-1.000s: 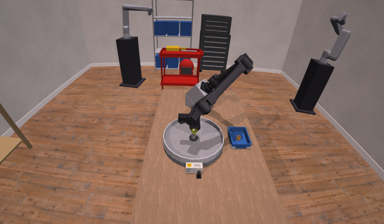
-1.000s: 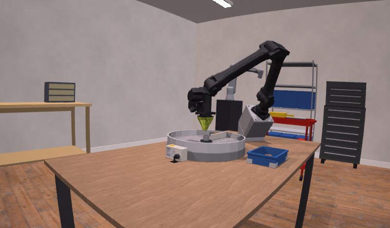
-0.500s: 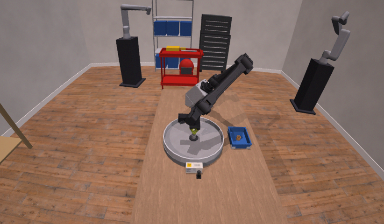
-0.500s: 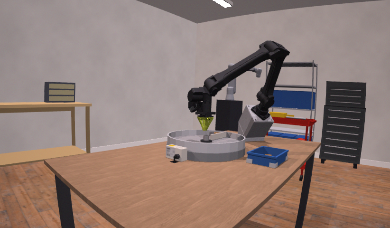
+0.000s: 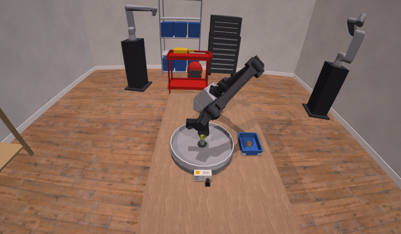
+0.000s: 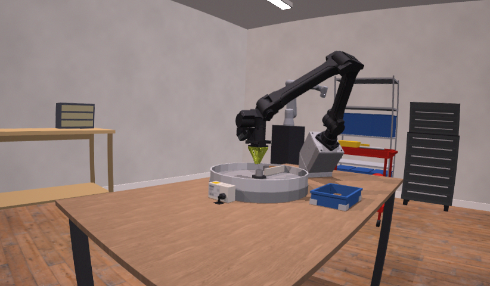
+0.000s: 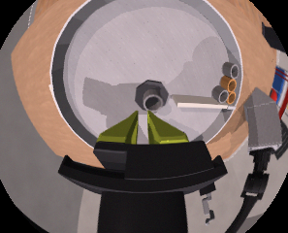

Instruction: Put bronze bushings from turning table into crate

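Note:
My gripper [image 5: 202,139] [image 6: 257,163] [image 7: 143,114] is almost closed, with nothing between its fingertips. It points down above the hub of the grey turning table [image 5: 182,167] [image 6: 276,191] [image 7: 119,49]. In the wrist view, a bronze bushing [image 7: 228,84] and a second bronze bushing [image 7: 231,98] stand near the turning table's right wall. A steel bushing [image 7: 230,70] and another steel bushing [image 7: 220,94] stand close beside them. The blue crate [image 5: 251,152] [image 6: 329,201] is beside the turning table, with one bronze bushing [image 5: 249,144] [image 6: 337,193] inside.
A grey hub post [image 5: 202,144] [image 6: 259,173] [image 7: 151,97] rises at the turning table's centre. A pale bar [image 6: 274,170] [image 7: 202,105] runs from near it towards the bushings. A raised wall surrounds the turning table. A white box [image 5: 202,175] [image 6: 222,191] stands in front.

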### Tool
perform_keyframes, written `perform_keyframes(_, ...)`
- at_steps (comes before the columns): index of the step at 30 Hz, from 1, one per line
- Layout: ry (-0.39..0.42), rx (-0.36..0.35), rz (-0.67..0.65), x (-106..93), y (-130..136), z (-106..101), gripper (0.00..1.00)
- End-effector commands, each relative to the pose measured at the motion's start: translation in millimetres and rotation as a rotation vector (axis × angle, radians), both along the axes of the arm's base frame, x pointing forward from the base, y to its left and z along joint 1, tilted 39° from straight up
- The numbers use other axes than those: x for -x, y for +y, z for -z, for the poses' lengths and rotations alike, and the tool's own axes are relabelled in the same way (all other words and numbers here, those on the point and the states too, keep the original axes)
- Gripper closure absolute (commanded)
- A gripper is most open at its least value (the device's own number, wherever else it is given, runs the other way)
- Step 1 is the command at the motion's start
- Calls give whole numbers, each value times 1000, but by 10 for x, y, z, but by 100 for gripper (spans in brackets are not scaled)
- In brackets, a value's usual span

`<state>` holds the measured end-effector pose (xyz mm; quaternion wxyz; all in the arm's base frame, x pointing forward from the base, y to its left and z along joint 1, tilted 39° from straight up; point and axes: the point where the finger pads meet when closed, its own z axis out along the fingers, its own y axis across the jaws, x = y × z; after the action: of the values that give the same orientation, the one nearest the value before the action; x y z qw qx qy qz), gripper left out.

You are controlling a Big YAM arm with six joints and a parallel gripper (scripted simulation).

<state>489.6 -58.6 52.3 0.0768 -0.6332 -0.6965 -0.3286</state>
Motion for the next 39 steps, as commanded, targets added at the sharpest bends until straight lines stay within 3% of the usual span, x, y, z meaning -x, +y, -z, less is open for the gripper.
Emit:
perform_keyframes(1,-34,12,11,-82,-113,-132,87)
perform_keyframes(14,-33,12,12,-75,-115,-128,88)
perform_keyframes(18,-40,13,26,56,-172,-89,88)
perform_keyframes(22,-19,1,53,336,-220,74,88)
perform_keyframes(26,13,-15,93,762,-318,336,88)
perform_keyframes(29,15,-15,95,785,-323,350,88)
perform_keyframes(32,71,-41,131,1196,-409,699,88)
perform_keyframes(34,85,-46,148,1382,-459,808,88)
perform_keyframes(39,98,-55,166,1573,-493,910,88)
